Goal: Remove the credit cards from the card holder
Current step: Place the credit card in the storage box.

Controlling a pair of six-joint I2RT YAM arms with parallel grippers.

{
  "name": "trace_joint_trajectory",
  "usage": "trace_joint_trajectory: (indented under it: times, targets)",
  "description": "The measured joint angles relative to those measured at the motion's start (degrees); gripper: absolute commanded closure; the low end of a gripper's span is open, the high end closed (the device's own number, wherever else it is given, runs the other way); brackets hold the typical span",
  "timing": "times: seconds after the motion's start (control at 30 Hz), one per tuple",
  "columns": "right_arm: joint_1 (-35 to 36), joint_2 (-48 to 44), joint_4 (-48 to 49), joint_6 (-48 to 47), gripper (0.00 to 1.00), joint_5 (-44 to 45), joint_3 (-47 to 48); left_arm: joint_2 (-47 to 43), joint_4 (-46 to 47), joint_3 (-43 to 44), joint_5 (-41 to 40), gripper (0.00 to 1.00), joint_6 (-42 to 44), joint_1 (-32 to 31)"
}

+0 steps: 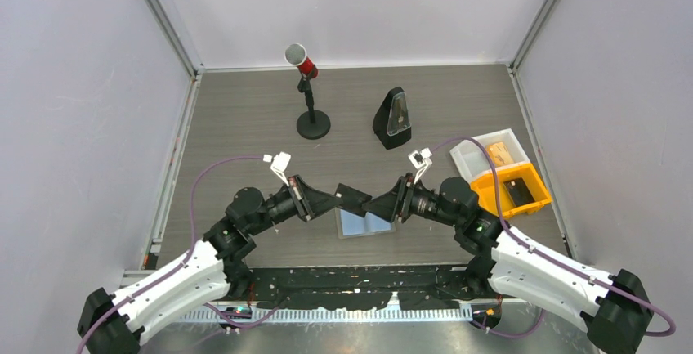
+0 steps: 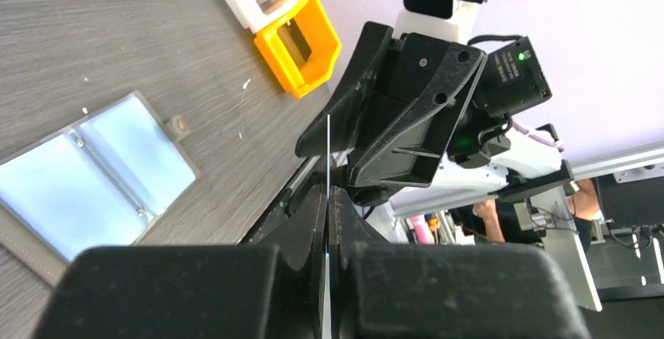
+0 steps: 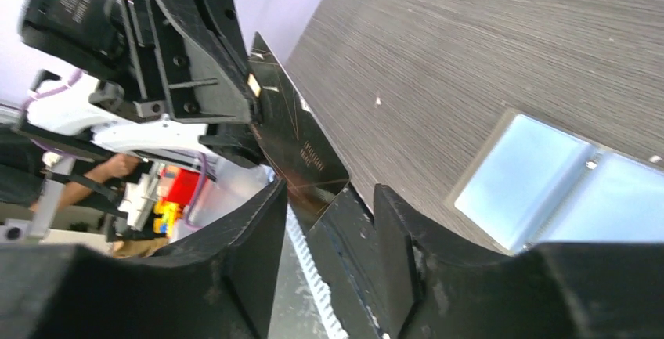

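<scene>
The card holder (image 1: 365, 223) lies open and flat on the table, showing two light-blue panels; it also shows in the left wrist view (image 2: 94, 174) and the right wrist view (image 3: 564, 182). My left gripper (image 1: 338, 199) (image 2: 329, 198) is shut on a black credit card (image 1: 353, 196), held in the air above the holder and seen edge-on (image 2: 328, 151). My right gripper (image 1: 377, 205) (image 3: 329, 190) faces it with its jaws open around the card's other end (image 3: 294, 131). An orange-tan card (image 1: 500, 153) and another dark card (image 1: 517, 190) lie in the tray box.
The orange-and-white tray box (image 1: 490, 186) stands at the right edge, also in the left wrist view (image 2: 297, 41). A red microphone on a black stand (image 1: 308, 96) and a black wedge-shaped object (image 1: 392, 117) stand at the back. Walls enclose three sides.
</scene>
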Motion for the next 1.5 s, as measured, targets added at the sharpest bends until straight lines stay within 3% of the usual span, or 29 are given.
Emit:
trace_joint_trajectory:
  times: [0.07, 0.17, 0.27, 0.3, 0.33, 0.4, 0.5, 0.57, 0.73, 1.17, 1.5]
  targets:
    - [0.0, 0.3, 2.3, 1.3, 0.6, 0.3, 0.0, 0.3, 1.3, -0.1, -0.8, 1.0, -0.9, 0.0]
    - [0.0, 1.7, 5.6, 3.0, 0.84, 0.7, 0.0, 1.0, 2.4, -0.1, -1.5, 1.0, -2.1, 0.0]
    - [-0.1, 2.9, 7.5, 4.8, 0.94, 2.0, 0.0, 1.2, 2.9, -0.1, -2.8, 0.95, -2.1, 0.2]
    - [-0.1, 2.9, 8.2, 5.2, 0.95, 2.3, 0.0, 1.2, 2.8, -0.2, -3.3, 0.87, -2.1, 0.4]
    - [0.0, 2.7, 9.0, 5.6, 0.95, 2.5, 0.0, 1.2, 2.6, -0.3, -4.0, 0.69, -2.1, 0.5]
    - [0.0, 2.1, 9.4, 6.0, 0.95, 3.3, 0.0, 1.0, 2.5, -0.3, -4.5, 0.45, -1.4, 0.5]
    - [-0.2, 1.0, 9.3, 5.7, 0.95, 5.3, 0.1, 0.2, 0.0, -0.3, -5.0, 0.25, -0.7, 0.3]
    - [-1.5, 0.6, 7.8, 5.0, 0.95, 6.0, 0.9, -0.4, -3.0, 0.0, -5.0, 0.03, 0.5, 0.2]
    - [-8.1, 0.5, 1.5, 2.2, 0.95, 5.8, 5.1, -1.0, -13.0, 2.7, -4.9, 0.01, 4.5, 0.2]
    - [-40.4, -1.3, -24.4, -10.3, 0.95, -1.8, 15.0, -3.6, -37.6, 12.0, -4.9, 0.01, 18.8, 0.2]
    - [-58.4, 4.1, -36.3, -17.8, 0.95, -6.4, 19.6, -3.6, -47.3, 17.1, -5.7, 0.01, 27.5, 0.2]
